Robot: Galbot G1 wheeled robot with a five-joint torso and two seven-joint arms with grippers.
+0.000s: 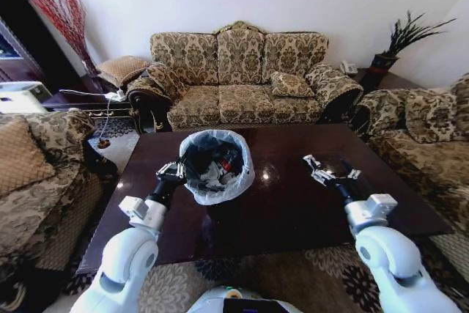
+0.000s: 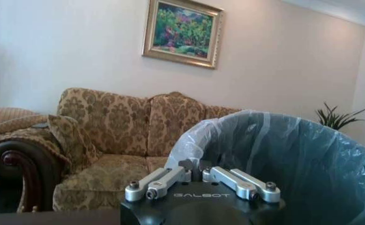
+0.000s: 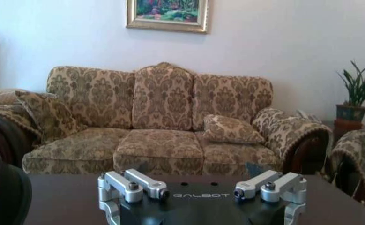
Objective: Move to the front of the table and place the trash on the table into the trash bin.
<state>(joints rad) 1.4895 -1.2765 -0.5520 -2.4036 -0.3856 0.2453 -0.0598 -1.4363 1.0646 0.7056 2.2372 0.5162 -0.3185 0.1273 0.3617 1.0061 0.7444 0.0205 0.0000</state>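
Note:
The trash bin (image 1: 217,135), black with a pale bluish bag over its rim, stands on the dark glossy table (image 1: 293,210). Inside it lie a crushed bottle with a red label (image 1: 229,160) and white tissues (image 1: 212,176). My left gripper (image 1: 172,172) is shut against the bin's left rim. In the left wrist view the left gripper (image 2: 198,176) has its fingers drawn together right at the bag's edge (image 2: 294,154). My right gripper (image 1: 330,171) hovers open over the table to the right of the bin, holding nothing. The right wrist view shows the right gripper (image 3: 201,187) spread wide.
A patterned sofa (image 1: 242,78) stands behind the table, with armchairs at the left (image 1: 37,174) and right (image 1: 432,137). A potted plant (image 1: 392,49) sits at the back right. Patterned carpet (image 1: 293,273) lies along the table's near edge.

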